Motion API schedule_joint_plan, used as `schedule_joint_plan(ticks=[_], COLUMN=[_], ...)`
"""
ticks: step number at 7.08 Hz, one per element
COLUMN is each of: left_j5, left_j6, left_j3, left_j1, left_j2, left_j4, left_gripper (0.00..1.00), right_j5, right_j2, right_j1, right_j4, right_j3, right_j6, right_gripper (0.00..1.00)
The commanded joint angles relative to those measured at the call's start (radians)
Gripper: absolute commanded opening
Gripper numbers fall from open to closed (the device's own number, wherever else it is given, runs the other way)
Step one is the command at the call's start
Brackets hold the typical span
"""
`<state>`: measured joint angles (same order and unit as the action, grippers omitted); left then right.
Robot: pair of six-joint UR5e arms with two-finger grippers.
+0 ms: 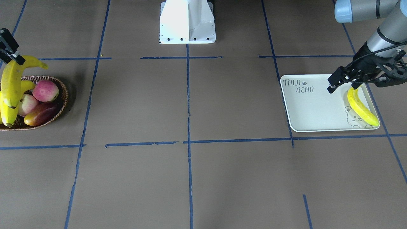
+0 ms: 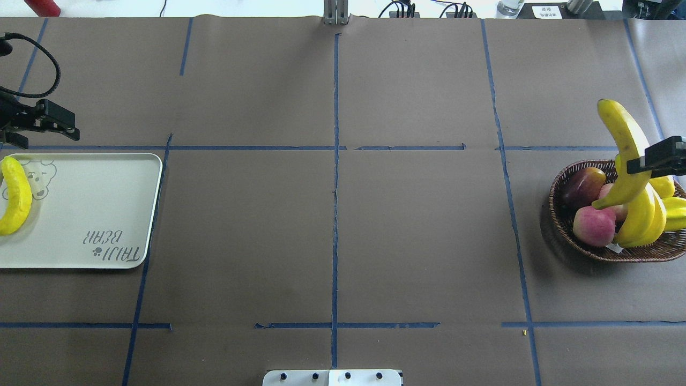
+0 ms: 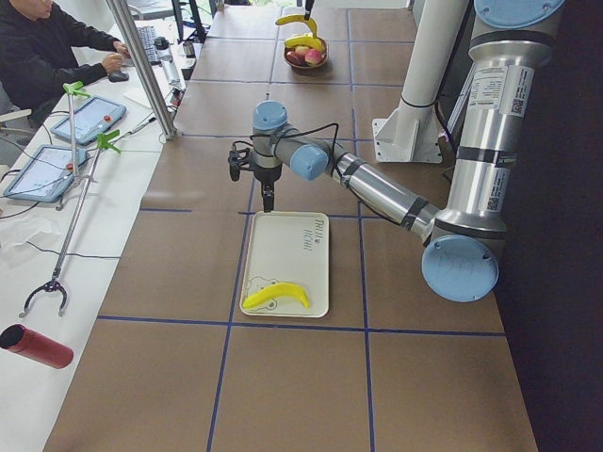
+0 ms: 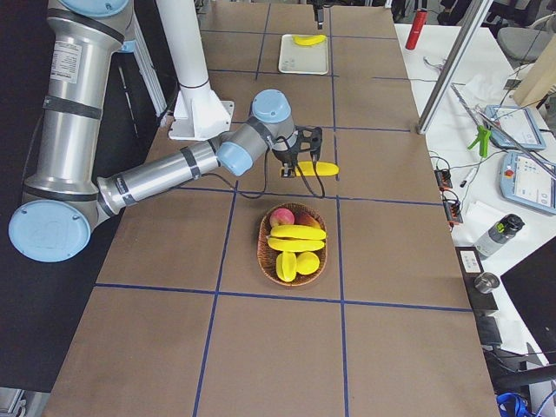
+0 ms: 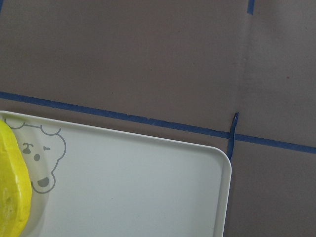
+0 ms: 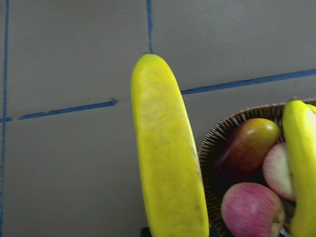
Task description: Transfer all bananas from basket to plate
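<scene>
From behind the base (image 2: 332, 378), over the shoulders, down onto the whole counter (image 2: 332, 241); from across, facing back, steeply down on that same stretch, mirrored. From either end, along its length, nearest the plate (image 3: 292, 254) or the basket (image 4: 263, 248). From each wrist, close above plate corner and basket rim.

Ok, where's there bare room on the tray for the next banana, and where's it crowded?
The plate is bare from its lone banana, by the bear print, across to the lettering side. The left gripper hangs over the bare part; the banana's edge is tight. The basket is packed with fruit.
</scene>
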<state>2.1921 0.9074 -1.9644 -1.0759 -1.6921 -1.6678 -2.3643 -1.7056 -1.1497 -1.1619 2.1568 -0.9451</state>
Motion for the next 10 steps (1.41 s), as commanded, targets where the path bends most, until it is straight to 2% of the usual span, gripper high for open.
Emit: schedule_joint_plan(ticks=[1, 2, 3, 5, 6, 8, 10], left_j5=[-0.002, -0.002, -0.005, -0.005, -0.006, -0.009, -0.009], left_j6=[0.153, 0.307, 0.476, 0.734, 0.810, 0.918, 0.930], left_j3=[0.005, 0.016, 0.027, 0.083, 0.099, 0.117, 0.128], left_j1=[0.148, 0.187, 0.232, 0.244, 0.246, 0.264, 0.298], left_j2=[-0.125, -0.227, -0.257, -0.262, -0.271, -0.364, -0.414], left_j4=[-0.006, -0.050, -0.214, -0.578, -0.669, -0.675, -0.675], left_gripper=[1.00, 1.00, 1.00, 1.00, 1.00, 1.00, 1.00], right_j5=[-0.007, -0.001, 0.025, 0.209, 0.311, 0.378, 0.466], right_j2=[0.212, 0.315, 0.419, 0.541, 0.582, 0.592, 0.592], right_j1=[0.127, 0.187, 0.241, 0.389, 0.478, 0.569, 0.655], right_j4=[0.014, 0.014, 0.016, 0.018, 0.018, 0.019, 0.059], right_j3=[-0.072, -0.075, -0.075, -0.069, -0.068, -0.043, -0.052], right_j6=[-0.058, -0.164, -0.305, -0.444, -0.461, -0.481, -0.480], right_gripper=[0.01, 0.01, 0.01, 0.01, 0.02, 0.02, 0.02])
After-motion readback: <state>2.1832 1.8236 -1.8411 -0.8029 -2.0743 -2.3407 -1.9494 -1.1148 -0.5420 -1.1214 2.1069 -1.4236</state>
